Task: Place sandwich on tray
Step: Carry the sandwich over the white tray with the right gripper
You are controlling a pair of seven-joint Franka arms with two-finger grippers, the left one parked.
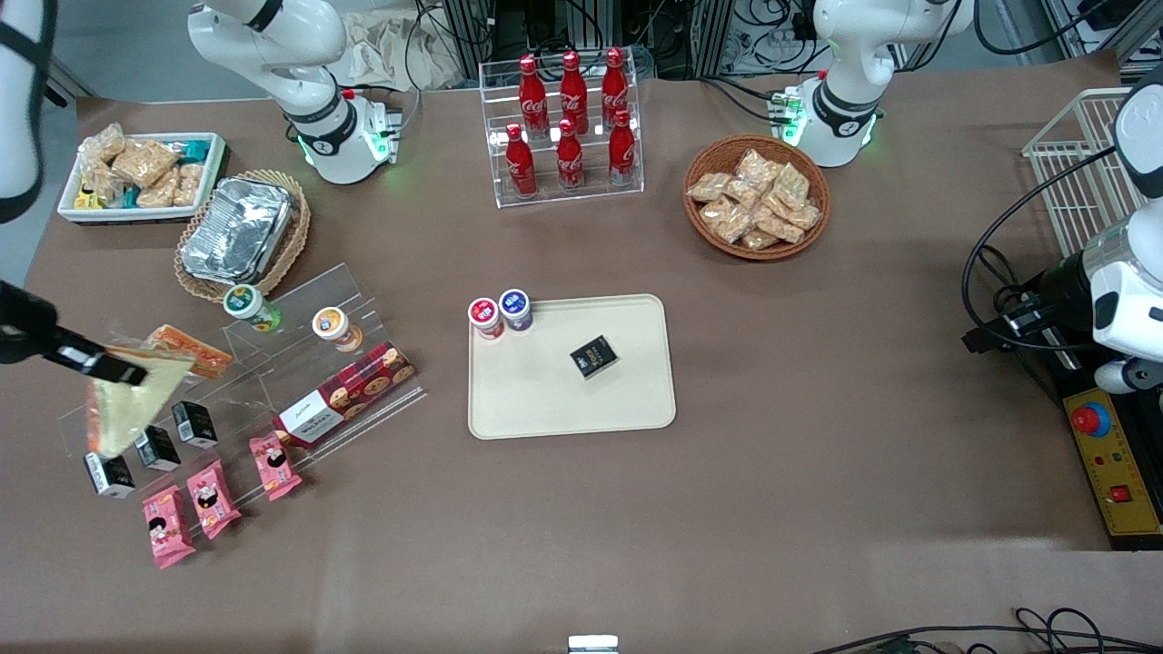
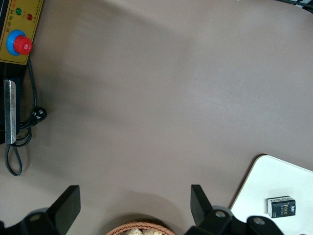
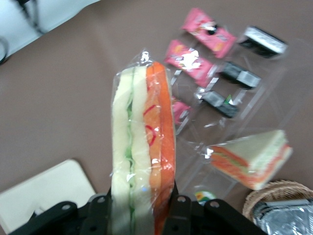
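My tool [image 3: 142,205] pinches one sandwich [image 3: 142,147] above the clear rack; the tray [image 1: 545,400] carries two cups and one black box.

The sandwich [image 1: 132,400] was a clear-wrapped triangular wedge of pale bread with green filling and an orange layer along one side [image 3: 144,161]. It hung lifted in the air above the clear acrylic display stand [image 1: 263,381] at the working arm's end of the table, clamped at its wide end by the gripper [image 1: 118,368], its pointed end hanging downward. The tray [image 1: 545,400] was a flat cream-beige rectangle with rounded corners and a low rim, lying on the brown table near its middle, well apart from the sandwich.
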